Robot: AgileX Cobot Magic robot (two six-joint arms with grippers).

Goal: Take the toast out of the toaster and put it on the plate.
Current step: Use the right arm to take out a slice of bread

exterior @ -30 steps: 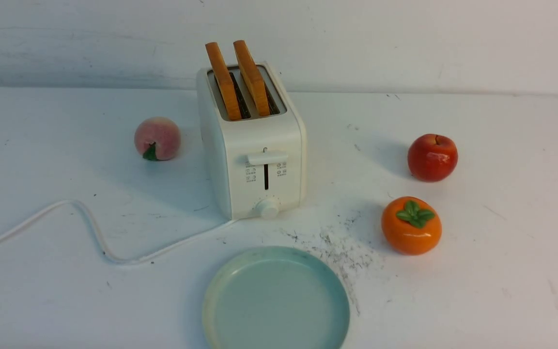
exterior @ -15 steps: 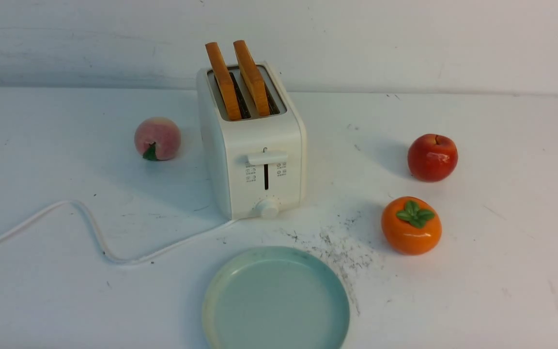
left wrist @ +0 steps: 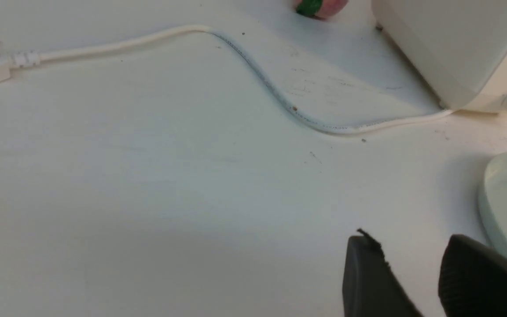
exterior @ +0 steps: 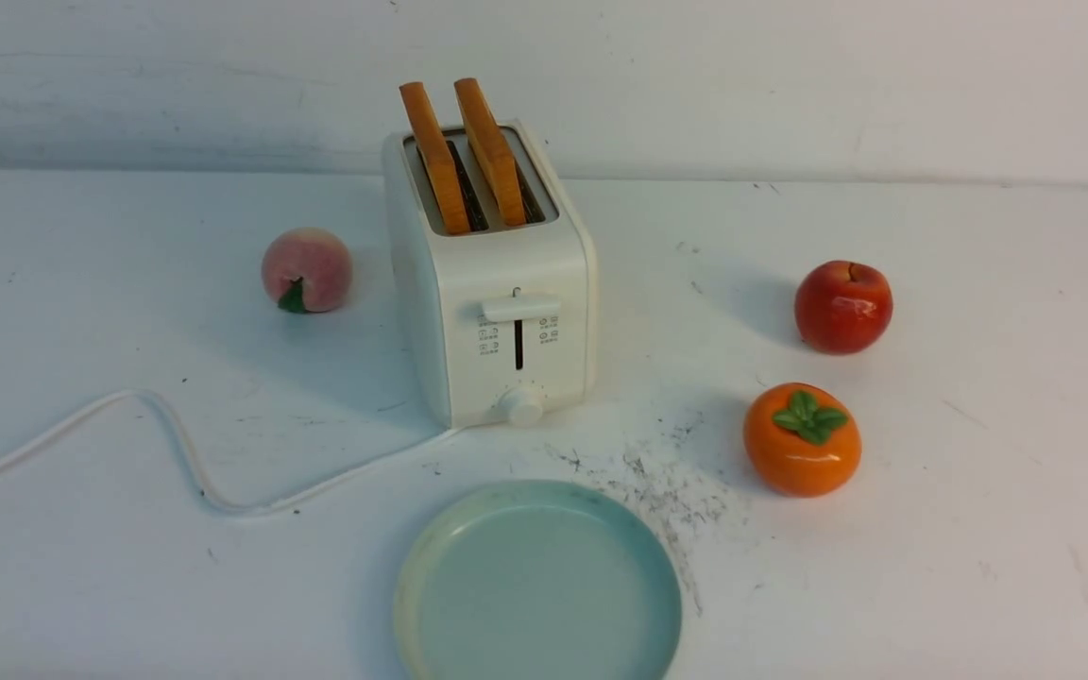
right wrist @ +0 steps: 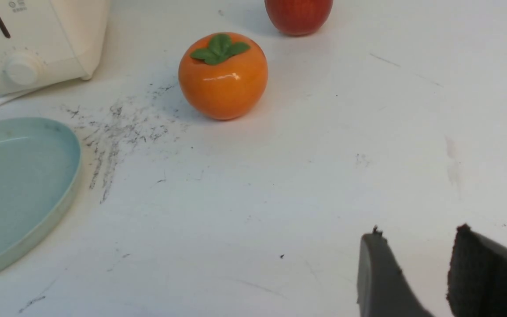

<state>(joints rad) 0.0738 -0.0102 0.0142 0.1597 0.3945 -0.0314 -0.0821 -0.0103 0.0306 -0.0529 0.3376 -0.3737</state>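
Left gripper [left wrist: 412,241] and right gripper [right wrist: 418,233]: jaws apart, empty. Two toast slices [exterior: 435,156] stand in toaster [exterior: 506,283] slots, just beyond plate [exterior: 536,586]. Risk: slices sit close, so my finger may bump the neighbour; crooked pull could drag toaster.

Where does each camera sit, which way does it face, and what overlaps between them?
Front view: between the arms, facing forward at the toaster and plate; no arm shows.
Left wrist view: on the left wrist, low, facing the cord; left gripper shows, fingers apart.
Right wrist view: on the right wrist, low, facing the persimmon; right gripper shows, fingers apart.
Shared: toaster and plate appear in all three.
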